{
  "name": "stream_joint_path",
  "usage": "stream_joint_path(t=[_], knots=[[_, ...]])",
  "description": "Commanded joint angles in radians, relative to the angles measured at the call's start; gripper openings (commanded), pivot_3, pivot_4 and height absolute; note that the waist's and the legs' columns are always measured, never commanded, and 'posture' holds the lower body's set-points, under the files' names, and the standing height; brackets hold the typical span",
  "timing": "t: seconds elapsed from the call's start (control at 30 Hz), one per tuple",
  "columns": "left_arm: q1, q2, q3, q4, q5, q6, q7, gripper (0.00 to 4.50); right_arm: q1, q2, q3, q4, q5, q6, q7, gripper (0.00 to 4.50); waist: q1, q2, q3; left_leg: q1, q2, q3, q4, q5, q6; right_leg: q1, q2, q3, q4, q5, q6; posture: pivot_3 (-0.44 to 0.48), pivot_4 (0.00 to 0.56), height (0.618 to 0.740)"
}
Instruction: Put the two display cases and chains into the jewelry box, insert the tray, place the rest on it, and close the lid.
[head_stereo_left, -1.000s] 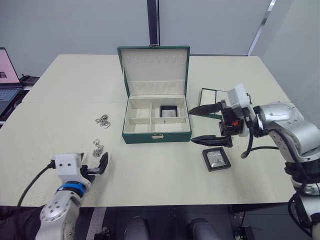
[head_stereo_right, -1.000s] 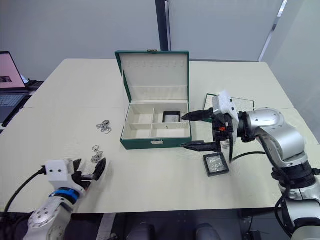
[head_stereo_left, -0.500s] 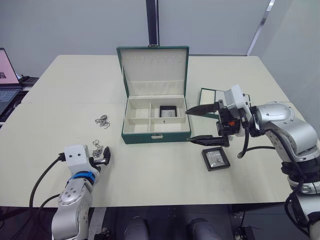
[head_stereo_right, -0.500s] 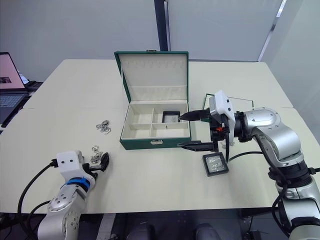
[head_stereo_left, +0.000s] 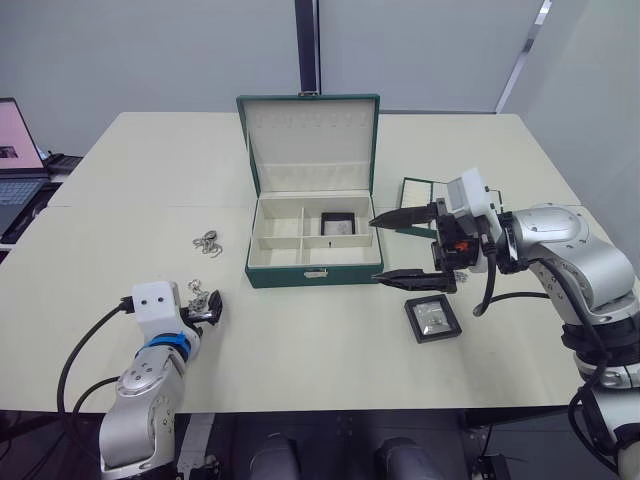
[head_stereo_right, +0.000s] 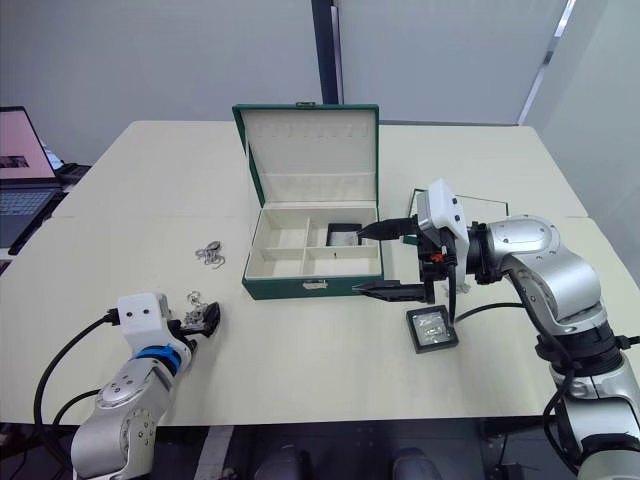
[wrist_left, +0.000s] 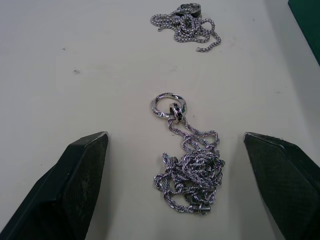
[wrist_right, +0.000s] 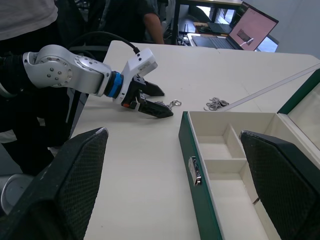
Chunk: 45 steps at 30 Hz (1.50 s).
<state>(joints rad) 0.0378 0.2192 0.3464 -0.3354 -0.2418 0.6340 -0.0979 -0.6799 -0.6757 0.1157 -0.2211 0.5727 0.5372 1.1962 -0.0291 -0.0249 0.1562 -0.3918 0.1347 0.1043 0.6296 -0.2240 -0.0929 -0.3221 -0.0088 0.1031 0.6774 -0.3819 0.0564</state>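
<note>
We find the jewelry box (head_stereo_left: 313, 232) standing open at the middle of the tabletop (head_stereo_left: 300, 340), its lid (head_stereo_left: 310, 143) upright on the far side. One display case (head_stereo_left: 337, 224) already lies in the right far compartment of the box. The second display case (head_stereo_left: 432, 318) still sits on the tabletop to the right of the box, nearer than the right hand (head_stereo_left: 410, 246). That hand hangs just right of the box with its fingers spread wide and nothing between them.

Both chains remain outside the box. One chain (wrist_left: 188, 168) lies on the tabletop at the near left, between the wide-open fingers of the left hand (head_stereo_left: 205, 308), which grips nothing yet. The other chain (head_stereo_left: 206, 242) lies farther off, to the left of the box.

The tray (head_stereo_left: 418, 190) rests on the tabletop behind the right hand, partly hidden by it, and is not yet inserted. We cannot make out the remaining loose jewelry.

In our judgement the task is at an early stage: one case of two is placed. Outstanding items are the second case, both chains, the tray, the loose pieces and the closing of the lid.
</note>
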Motion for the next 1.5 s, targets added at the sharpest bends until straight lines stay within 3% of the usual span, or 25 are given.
stream_joint_path(t=[0.03, 0.47, 0.5, 0.93, 1.17, 1.5], knots=[[0.027, -0.011, -0.024, 0.038, -0.018, 0.065, -0.008, 4.10, -0.009, -0.006, -0.035, -0.032, 0.021, 0.005, -0.003, 4.50, 0.000, 0.000, 0.000, 0.000, 0.000, 0.000, 0.000, 0.000, 0.000, 0.000, 0.000, 0.000, 0.000, 0.000, 0.000, 0.000, 0.150, 0.740], [0.004, 0.006, -0.032, 0.064, -0.018, 0.082, -0.020, 0.35, -0.016, 0.000, -0.045, -0.028, 0.020, 0.012, -0.006, 4.50, 0.003, 0.002, -0.001, 0.000, -0.001, -0.002, 0.000, 0.000, 0.000, 0.003, 0.000, -0.001, -0.003, 0.000, 0.000, 0.000, 0.150, 0.740], [0.000, 0.006, -0.030, 0.069, -0.019, 0.083, -0.018, 0.24, -0.017, 0.001, -0.046, -0.029, 0.020, 0.013, -0.008, 4.50, 0.003, 0.002, -0.001, 0.000, -0.001, -0.002, 0.000, 0.000, 0.000, 0.003, 0.000, -0.001, -0.003, 0.000, 0.000, 0.000, 0.150, 0.740], [-0.021, -0.033, 0.020, 0.050, -0.044, 0.039, 0.012, 0.24, -0.031, 0.006, -0.057, -0.011, 0.016, -0.003, -0.020, 4.50, 0.004, 0.004, -0.002, 0.000, -0.002, -0.005, 0.000, 0.000, 0.000, 0.004, 0.000, -0.001, -0.004, 0.000, 0.000, 0.000, 0.150, 0.740], [-0.090, -0.038, 0.070, -0.147, -0.069, 0.039, 0.086, 0.24, -0.046, 0.009, -0.056, 0.025, 0.006, -0.026, -0.006, 4.50, 0.003, -0.003, 0.002, -0.003, -0.002, -0.007, 0.000, 0.000, 0.000, 0.003, 0.000, -0.003, -0.005, 0.000, 0.000, 0.000, 0.150, 0.740], [-0.244, 0.034, 0.119, -0.388, -0.130, 0.263, 0.163, 0.24, -0.072, 0.032, -0.040, 0.080, -0.012, -0.066, 0.010, 4.50, 0.000, -0.003, 0.003, -0.007, -0.002, -0.009, -0.003, 0.000, 0.000, 0.004, 0.001, -0.003, -0.015, 0.001, 0.000, 0.000, 0.150, 0.740]])
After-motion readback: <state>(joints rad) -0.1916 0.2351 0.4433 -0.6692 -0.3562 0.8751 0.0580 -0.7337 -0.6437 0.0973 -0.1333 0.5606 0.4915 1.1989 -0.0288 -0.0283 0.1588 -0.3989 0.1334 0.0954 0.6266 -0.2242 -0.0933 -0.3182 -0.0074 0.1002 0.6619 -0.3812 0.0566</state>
